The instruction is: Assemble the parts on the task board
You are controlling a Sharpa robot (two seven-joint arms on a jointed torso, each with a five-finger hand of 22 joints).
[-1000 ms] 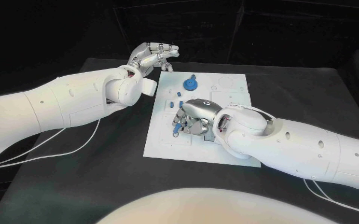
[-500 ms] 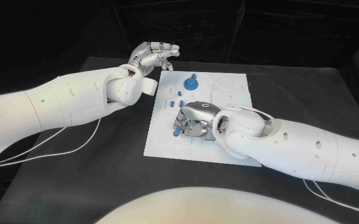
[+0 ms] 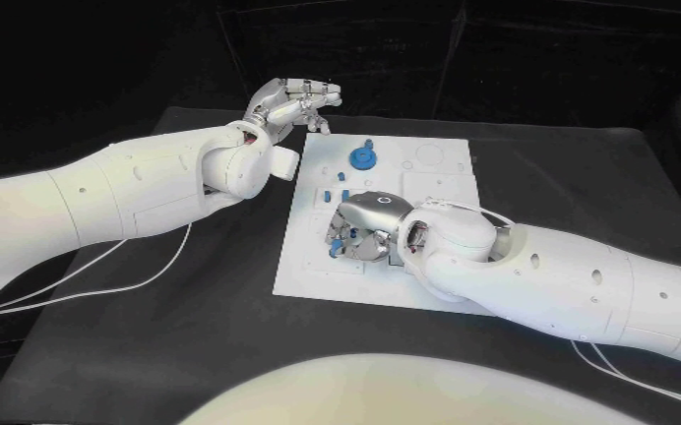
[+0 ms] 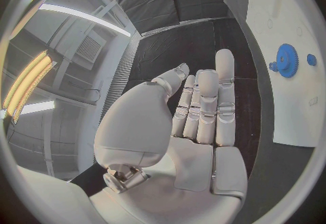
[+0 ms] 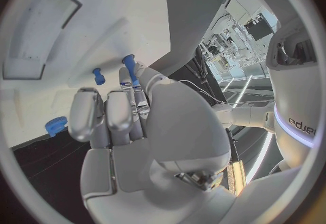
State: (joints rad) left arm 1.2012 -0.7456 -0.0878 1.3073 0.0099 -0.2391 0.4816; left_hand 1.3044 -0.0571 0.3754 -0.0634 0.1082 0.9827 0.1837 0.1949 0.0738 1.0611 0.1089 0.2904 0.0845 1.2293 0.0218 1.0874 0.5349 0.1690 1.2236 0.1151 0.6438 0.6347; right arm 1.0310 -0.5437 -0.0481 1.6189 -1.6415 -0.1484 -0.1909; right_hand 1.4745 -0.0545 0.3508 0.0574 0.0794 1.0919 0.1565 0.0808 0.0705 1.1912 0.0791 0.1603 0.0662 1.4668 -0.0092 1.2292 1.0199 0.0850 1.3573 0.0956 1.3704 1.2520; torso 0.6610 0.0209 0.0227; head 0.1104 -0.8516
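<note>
The white task board [image 3: 443, 155] lies in the middle of the black table. My right hand [image 3: 365, 222] is above the board's middle, fingers bent toward it, and pinches a small blue peg [image 3: 335, 245] [image 5: 128, 65] at its fingertips. A blue gear [image 3: 363, 158] [image 4: 287, 61] [image 5: 56, 124] sits on the board's far part. Small blue pegs [image 3: 342, 195] stand between the gear and my right hand, one of them [image 5: 98, 75] close to the fingers. My left hand [image 3: 294, 103] [image 4: 200, 110] hangs above the table beyond the board's far left corner and holds nothing.
Recesses and round holes [image 3: 426, 157] mark the board's far right part [image 5: 41, 28]. Black table [image 3: 170, 346] surrounds the board on all sides. A white cable [image 3: 128, 277] trails under my left arm.
My right hand has shifted slightly over the board's middle, keeping the blue peg at its fingertips. The left hand has barely moved.
</note>
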